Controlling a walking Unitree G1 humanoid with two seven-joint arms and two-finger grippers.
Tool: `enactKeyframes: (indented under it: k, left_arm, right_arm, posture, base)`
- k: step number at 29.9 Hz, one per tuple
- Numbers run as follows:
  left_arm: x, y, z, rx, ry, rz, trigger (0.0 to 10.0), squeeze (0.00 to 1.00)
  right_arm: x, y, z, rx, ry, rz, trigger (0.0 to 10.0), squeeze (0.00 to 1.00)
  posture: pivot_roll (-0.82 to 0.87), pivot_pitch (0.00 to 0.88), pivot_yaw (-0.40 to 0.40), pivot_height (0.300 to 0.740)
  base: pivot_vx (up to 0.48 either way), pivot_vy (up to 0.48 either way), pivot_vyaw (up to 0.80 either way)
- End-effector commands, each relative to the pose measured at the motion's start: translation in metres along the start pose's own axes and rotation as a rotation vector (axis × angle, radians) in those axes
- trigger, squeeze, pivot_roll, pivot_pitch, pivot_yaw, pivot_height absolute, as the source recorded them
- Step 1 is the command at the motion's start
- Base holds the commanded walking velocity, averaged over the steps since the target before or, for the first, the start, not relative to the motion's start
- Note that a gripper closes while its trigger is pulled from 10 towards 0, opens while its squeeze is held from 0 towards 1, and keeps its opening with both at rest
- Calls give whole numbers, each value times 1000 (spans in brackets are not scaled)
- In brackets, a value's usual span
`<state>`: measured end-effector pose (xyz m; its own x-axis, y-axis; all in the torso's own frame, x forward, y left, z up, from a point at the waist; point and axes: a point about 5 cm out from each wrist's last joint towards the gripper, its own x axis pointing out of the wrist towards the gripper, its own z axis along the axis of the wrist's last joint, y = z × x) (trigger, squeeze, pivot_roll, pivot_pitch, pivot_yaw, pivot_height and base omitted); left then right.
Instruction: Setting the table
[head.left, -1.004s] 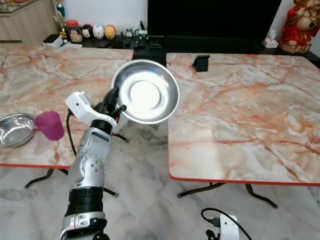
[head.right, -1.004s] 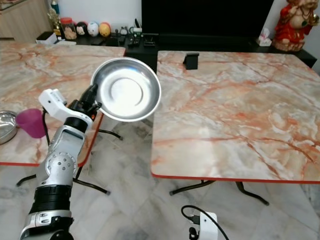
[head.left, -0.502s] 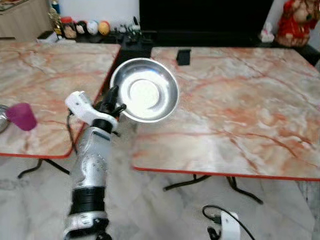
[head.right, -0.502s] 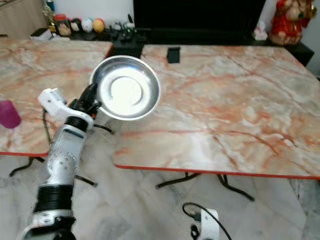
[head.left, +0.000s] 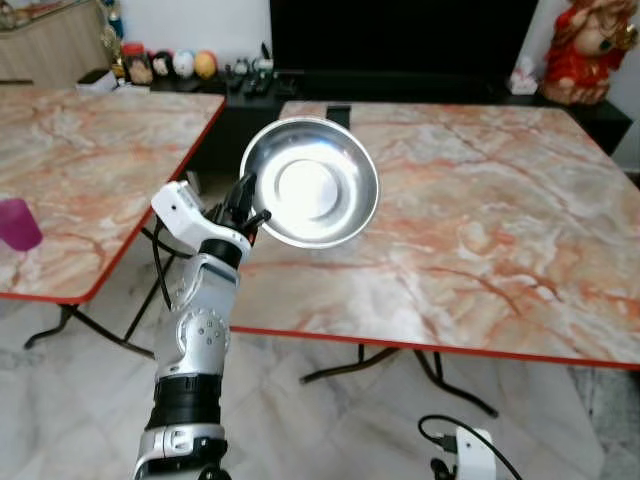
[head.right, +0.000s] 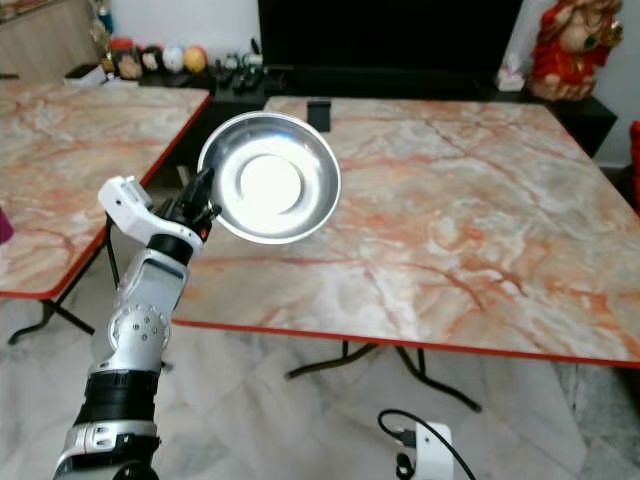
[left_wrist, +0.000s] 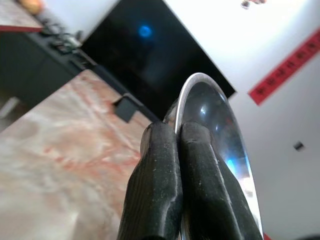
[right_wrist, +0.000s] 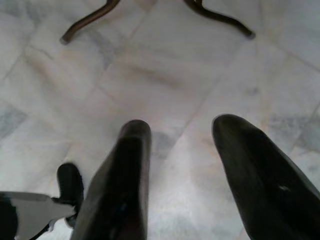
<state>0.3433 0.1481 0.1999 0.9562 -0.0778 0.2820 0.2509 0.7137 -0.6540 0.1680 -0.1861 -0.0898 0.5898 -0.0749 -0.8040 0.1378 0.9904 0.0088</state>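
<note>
A shiny steel bowl (head.left: 311, 182) is held up in the air, tilted so its hollow faces me, over the near left corner of the right marble table (head.left: 480, 230). My left gripper (head.left: 243, 207) is shut on the bowl's rim; in the left wrist view both black fingers (left_wrist: 165, 195) pinch the rim of the bowl (left_wrist: 220, 130). My right gripper (right_wrist: 180, 145) hangs low over the floor, open, with nothing between its fingers.
A second marble table (head.left: 90, 170) stands to the left with a purple cup (head.left: 18, 223) near its front edge. A gap of tiled floor (head.left: 300, 420) separates the tables. A black stand (head.left: 338, 114) sits at the far edge; a dark TV cabinet and a red figurine (head.left: 590, 50) behind.
The whole view has shifted: the right table now lies more in front of me, and the left table with the cup has slid leftward. The bowl stays gripped in my left gripper.
</note>
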Motion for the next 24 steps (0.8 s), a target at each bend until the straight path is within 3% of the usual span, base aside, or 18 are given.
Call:
enactKeyframes:
  k: [1, 24]
  left_arm:
    - [1, -3, 3, -5, -11, -13, 10000, 0]
    - [-3, -3, -4, -14, 7, -12, 10000, 0]
  right_arm:
    - [0, 1, -2, 0, 9, 2, 10000, 0]
    - [-1, -3, -5, -2, 12, -3, 10000, 0]
  posture:
    - [60, 0, -31, 740]
    - [47, 0, -30, 740]
  base:
    - [0, -311, 0]
    - [0, -309, 0]
